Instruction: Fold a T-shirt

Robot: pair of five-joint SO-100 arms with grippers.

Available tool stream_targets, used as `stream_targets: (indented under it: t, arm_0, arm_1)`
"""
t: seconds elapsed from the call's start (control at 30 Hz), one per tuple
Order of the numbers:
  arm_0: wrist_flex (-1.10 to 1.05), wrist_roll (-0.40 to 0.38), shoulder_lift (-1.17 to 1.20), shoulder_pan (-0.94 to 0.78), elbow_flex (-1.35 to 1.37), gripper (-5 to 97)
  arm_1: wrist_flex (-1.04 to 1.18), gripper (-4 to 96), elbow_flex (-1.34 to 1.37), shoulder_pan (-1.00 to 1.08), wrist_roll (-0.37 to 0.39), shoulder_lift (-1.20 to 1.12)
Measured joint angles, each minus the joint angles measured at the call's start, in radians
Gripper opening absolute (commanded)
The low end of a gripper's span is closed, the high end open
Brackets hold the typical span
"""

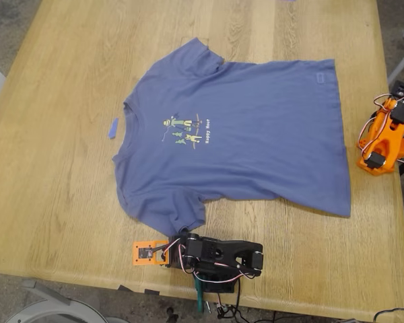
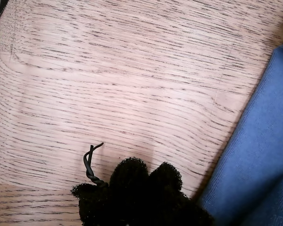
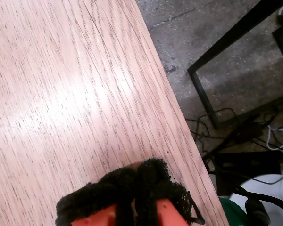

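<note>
The slate-blue T-shirt (image 1: 256,148) lies flat and spread out on the wooden table (image 1: 67,168), collar toward the exterior view's left, print facing up. My first gripper (image 1: 148,254) rests low on the table by the near edge, just beside the nearer sleeve. In the first wrist view its black foam pads (image 2: 148,172) are together and hold nothing, with shirt cloth (image 2: 259,155) beside them. My second gripper (image 1: 398,91) is folded up at the exterior view's right table edge, apart from the hem. Its pads (image 3: 137,176) are together and empty over bare wood.
A small blue scrap (image 1: 113,128) lies on the table just off the collar. The first arm's black body (image 1: 222,259) sits at the near edge. Beyond the table edge in the second wrist view are a black frame (image 3: 212,61) and cables (image 3: 236,136) on the floor.
</note>
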Motion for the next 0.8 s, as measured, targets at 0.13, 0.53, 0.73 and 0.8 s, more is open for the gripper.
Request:
stream_targets:
  t: [0.13,0.53,0.73,0.8]
  arm_0:
    - [0.0,0.0,0.0,0.0,0.0,0]
    - [0.0,-0.006,0.0,0.015,0.0,0]
    - [0.0,-0.075,0.0,0.055,0.0,0]
    - [0.0,-0.163,0.0,0.071,0.0,0]
  arm_1:
    - [0.0,4.8,0.0,0.0,0.0,0.0]
    - [-0.003,4.8,0.0,-0.103,0.0,0.0]
    - [-0.005,13.0,0.0,-0.183,0.0,0.0]
    - [-0.005,8.6,0.0,-0.176,0.0,0.0]
